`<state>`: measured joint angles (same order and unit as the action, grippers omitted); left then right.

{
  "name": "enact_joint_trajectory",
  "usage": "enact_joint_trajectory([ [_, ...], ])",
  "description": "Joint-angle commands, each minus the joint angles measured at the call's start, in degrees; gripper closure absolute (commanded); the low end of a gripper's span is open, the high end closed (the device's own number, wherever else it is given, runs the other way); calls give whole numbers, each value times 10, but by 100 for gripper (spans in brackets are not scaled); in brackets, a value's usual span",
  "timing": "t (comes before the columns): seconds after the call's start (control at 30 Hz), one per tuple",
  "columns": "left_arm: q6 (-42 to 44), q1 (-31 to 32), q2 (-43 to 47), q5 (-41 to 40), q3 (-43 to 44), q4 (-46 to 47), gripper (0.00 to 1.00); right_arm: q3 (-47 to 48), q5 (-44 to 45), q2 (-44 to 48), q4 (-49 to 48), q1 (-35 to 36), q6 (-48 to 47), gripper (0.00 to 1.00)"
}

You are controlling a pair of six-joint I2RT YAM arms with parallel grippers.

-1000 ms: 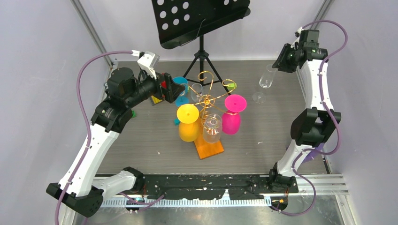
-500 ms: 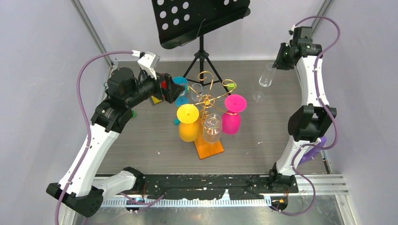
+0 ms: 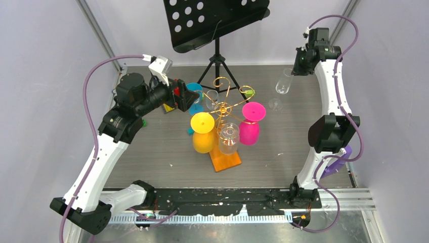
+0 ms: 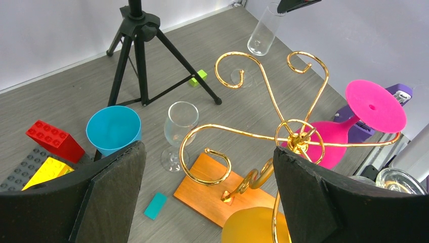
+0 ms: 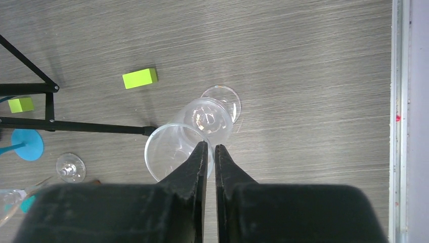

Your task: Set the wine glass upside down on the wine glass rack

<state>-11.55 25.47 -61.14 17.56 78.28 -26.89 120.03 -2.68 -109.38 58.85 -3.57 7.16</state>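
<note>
Now your right hand (image 5: pixel 210 152) is pinched shut on the rim of the clear tall-bowled wine glass (image 5: pixel 205 119), hanging foot-down over the counter (image 3: pixel 283 142) at far right; the thin gold wire rack (image 3: pixel 225 107) lies well leftward (your left hand (image 3: pixel 184 96) gapes wide beside it)

Pale lavender walls (image 3: pixel 45 45) are enclosing the work cell at the back and on both sides, with aluminium posts (image 3: pixel 98 30) running up the rear corners. A grey wood-grain tabletop (image 3: pixel 283 131) is lying under soft, even light that is casting only faint shadows. A black perforated music stand (image 3: pixel 215 20) is standing on its tripod (image 4: pixel 139 50) at the far edge, and a metal rail (image 3: pixel 354 195) is lining the near edge.
</note>
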Motion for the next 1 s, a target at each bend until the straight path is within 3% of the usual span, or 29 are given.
enact_joint_trajectory([
  [0.0, 4, -2, 5, 5, 3, 9, 6, 27, 6, 31, 9, 3, -13, 92],
  [0.3, -6, -2, 2, 13, 7, 13, 7, 46, 13, 63, 35, 14, -19, 95],
  [0.77, -51, -2, 38, -67, -29, 84, 0, 58, 44, 141, 47, 30, -14, 95],
  [0.97, -34, -2, 38, 3, -29, 124, 0, 73, 37, 179, 50, 32, -1, 95],
])
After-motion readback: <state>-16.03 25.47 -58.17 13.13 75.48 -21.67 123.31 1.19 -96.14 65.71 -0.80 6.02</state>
